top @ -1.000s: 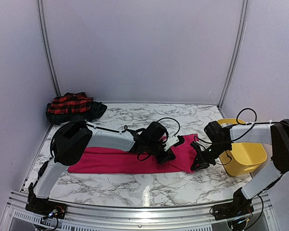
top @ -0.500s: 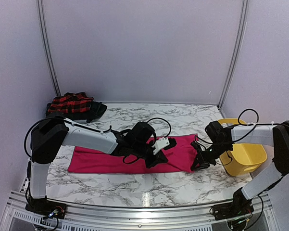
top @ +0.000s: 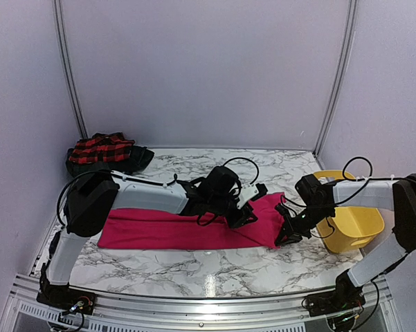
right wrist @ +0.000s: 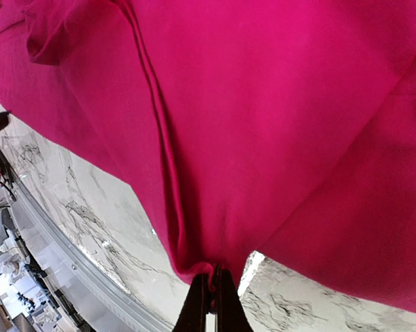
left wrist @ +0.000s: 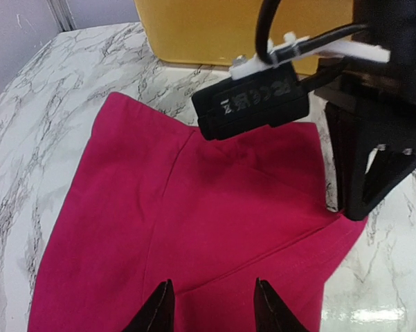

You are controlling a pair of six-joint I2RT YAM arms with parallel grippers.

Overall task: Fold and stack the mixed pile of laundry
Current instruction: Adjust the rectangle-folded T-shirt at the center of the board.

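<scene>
While the right hand (right wrist: 212,304) pinches tight on the edge of the pink garment (left wrist: 194,214), the left hand (left wrist: 211,308) sits partly spread right over it, gripping nothing

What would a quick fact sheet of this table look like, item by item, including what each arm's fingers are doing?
Table: white marble-patterned top
Pink garment: laid out as a long strip across the middle
Checked pile: red-and-black and dark garments bunched in the far left corner
Yellow tub: at the right edge, just past the pink garment's end
Left fingers: apart above the pink garment, gripping nothing
Right fingers: shut, pinching the pink garment's near right corner
</scene>
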